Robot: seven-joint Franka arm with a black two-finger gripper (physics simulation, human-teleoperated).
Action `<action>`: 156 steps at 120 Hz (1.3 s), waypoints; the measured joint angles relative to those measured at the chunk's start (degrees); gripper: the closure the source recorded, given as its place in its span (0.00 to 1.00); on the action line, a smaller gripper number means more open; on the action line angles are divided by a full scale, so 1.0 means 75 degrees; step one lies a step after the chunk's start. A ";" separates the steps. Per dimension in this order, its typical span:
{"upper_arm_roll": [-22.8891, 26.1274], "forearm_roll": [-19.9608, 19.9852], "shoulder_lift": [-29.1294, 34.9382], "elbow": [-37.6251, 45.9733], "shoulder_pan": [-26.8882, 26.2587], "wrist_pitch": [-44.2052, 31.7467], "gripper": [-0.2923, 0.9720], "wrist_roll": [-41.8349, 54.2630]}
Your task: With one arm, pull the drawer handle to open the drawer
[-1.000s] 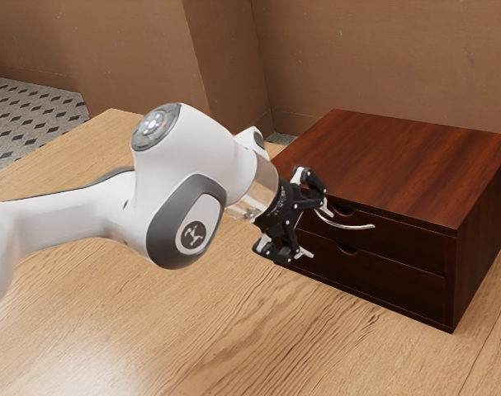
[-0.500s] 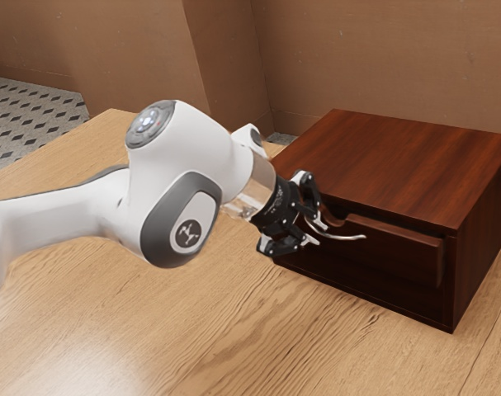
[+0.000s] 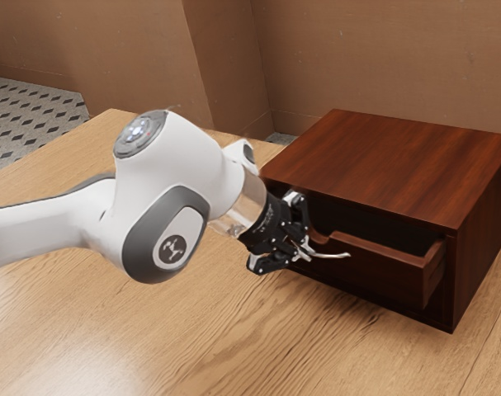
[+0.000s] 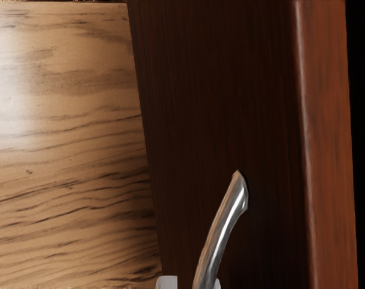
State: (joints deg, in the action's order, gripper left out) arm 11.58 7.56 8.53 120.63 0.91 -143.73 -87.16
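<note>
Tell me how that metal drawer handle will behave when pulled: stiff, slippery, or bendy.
The drawer handle looks like polished metal, so probably stiff but smooth enough to slip in the end effector. It is a thin curved bar, so a hard sideways tug might flex it. The drawer stands partly open, so it likely slides easily.

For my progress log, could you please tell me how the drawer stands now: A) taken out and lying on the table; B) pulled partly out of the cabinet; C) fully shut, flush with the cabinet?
B: the drawer front stands out from the cabinet with a dark gap behind it, and the tool grips its handle.
</note>
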 joint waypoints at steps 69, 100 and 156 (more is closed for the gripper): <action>0.0375 0.0104 0.1242 0.1327 0.0128 -0.0171 0.85 -0.0027; 0.0991 0.0267 0.1810 0.1811 0.0628 -0.0231 0.85 -0.0035; 0.1708 0.0711 0.2499 0.2346 0.1242 -0.0357 0.86 -0.0054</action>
State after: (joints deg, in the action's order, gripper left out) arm 24.39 12.89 27.28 138.22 10.22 -146.41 -87.57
